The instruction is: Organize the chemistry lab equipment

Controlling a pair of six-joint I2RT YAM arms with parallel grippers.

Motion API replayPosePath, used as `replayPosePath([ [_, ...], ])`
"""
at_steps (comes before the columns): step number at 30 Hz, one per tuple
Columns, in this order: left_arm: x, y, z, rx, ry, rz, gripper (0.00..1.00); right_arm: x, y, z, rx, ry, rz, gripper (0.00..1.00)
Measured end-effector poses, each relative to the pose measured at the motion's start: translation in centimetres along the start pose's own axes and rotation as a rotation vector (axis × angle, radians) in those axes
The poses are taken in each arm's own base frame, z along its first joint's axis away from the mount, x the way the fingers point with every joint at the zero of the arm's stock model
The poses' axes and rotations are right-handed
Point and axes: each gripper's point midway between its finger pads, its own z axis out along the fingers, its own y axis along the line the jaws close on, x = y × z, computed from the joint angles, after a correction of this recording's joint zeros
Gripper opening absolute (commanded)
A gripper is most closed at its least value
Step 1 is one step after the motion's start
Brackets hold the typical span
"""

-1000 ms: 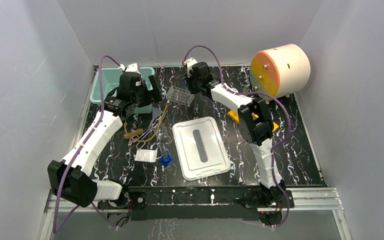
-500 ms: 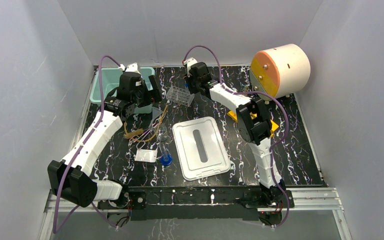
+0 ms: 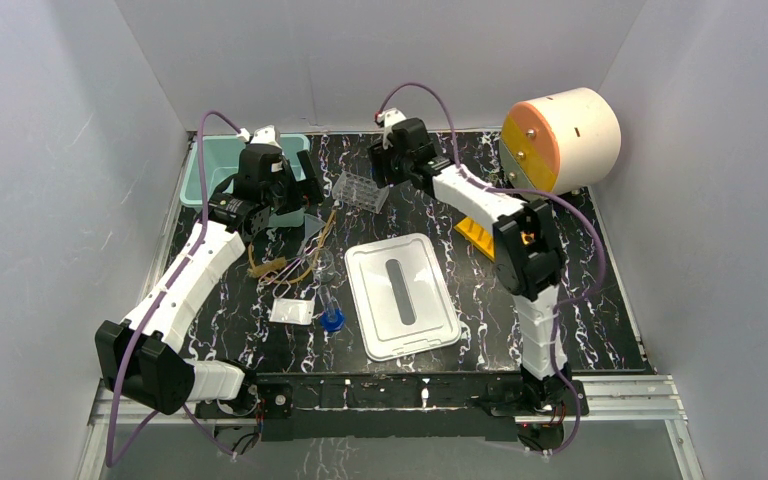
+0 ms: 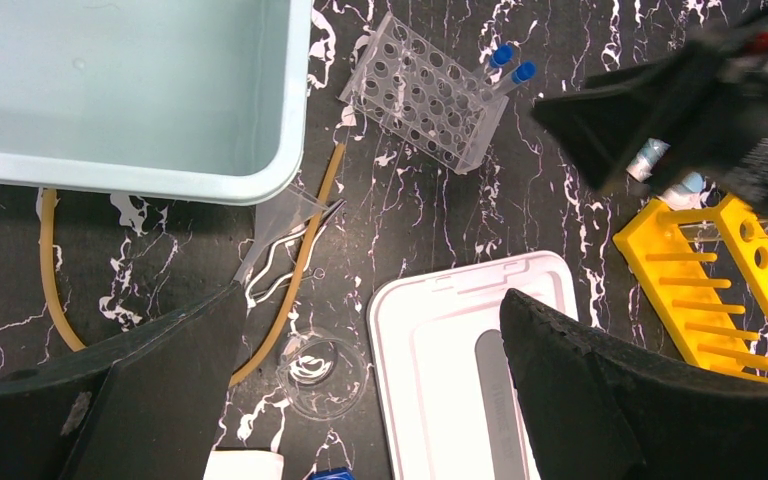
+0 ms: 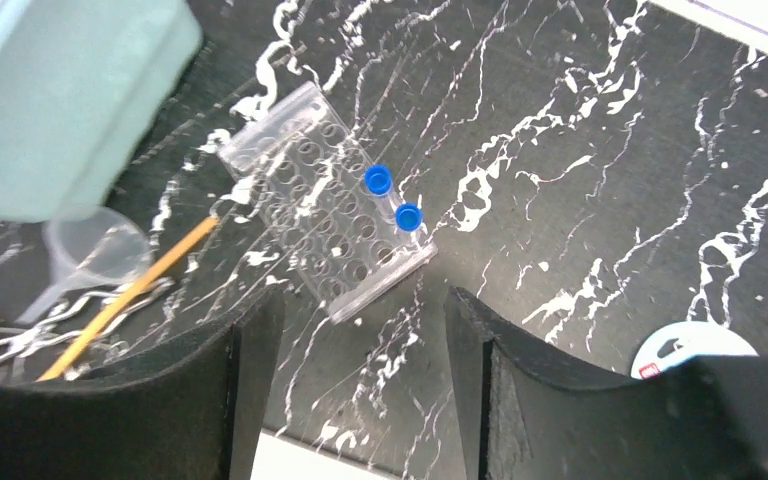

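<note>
The overhead view takes in the whole worktop (image 3: pixel 600 300). The white lid (image 3: pixel 401 295) is in the middle, the small white packet (image 3: pixel 292 311) to its left and the cream drum (image 3: pixel 560 140) at the far right. Both arms reach toward the clear rack (image 3: pixel 360 190) near the back, whose contents are too small to make out there.

The left wrist view shows two blue-capped tubes (image 4: pixel 510 65) standing at one end of that rack. It also shows the yellow rack (image 4: pixel 730 280) lying beside the lid, tan rubber tubing (image 4: pixel 300 265) passing the corner of the teal bin (image 4: pixel 295 150), a clear funnel (image 4: pixel 280 215), and what looks like a flask (image 4: pixel 320 372) seen mouth-on. The left fingers (image 4: pixel 150 400) stand wide apart and empty.

The right wrist view shows the right fingers (image 5: pixel 580 400) likewise apart, holding nothing, with the clear rack just ahead of them.
</note>
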Motion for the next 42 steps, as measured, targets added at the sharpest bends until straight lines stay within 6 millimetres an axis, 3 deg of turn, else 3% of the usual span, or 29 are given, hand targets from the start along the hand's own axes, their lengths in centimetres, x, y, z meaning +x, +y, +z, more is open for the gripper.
replayPosePath([
  [5, 0.6, 0.5, -0.1, -0.022, 0.023, -0.005, 0.98, -3.4, 1.5, -5.6, -0.063, -0.078, 0.073, 0.71],
  [8, 1.5, 1.0, -0.2, -0.039, 0.056, -0.004, 0.95, -3.7, 2.6, -7.8, -0.101, -0.089, 0.125, 0.70],
  [10, 2.9, 1.6, -0.3, -0.052, 0.092, 0.001, 0.83, -2.9, 3.7, -8.7, -0.129, -0.072, 0.161, 0.69],
  [17, 10.5, 4.1, -1.0, -0.080, 0.293, -0.019, 0.68, 3.0, 7.4, -10.1, -0.177, 0.114, 0.332, 0.62],
  [21, 12.2, 4.3, -0.7, -0.098, 0.335, -0.082, 0.58, 4.7, 8.1, -11.1, -0.167, 0.189, 0.421, 0.61],
  [23, 12.4, 4.1, 0.1, -0.104, 0.338, -0.116, 0.61, 5.3, 8.2, -12.0, -0.162, 0.207, 0.448, 0.61],
  [28, 13.4, 2.8, 2.5, -0.063, 0.381, -0.160, 0.97, 5.6, 8.6, -13.4, -0.160, 0.217, 0.484, 0.62],
  [40, 16.1, 3.5, 4.5, -0.115, 0.452, -0.026, 0.98, 7.2, 8.3, -13.8, -0.126, 0.238, 0.515, 0.63],
  [42, 16.8, 3.4, 4.7, -0.130, 0.468, -0.014, 0.94, 7.2, 8.3, -13.8, -0.123, 0.237, 0.516, 0.63],
])
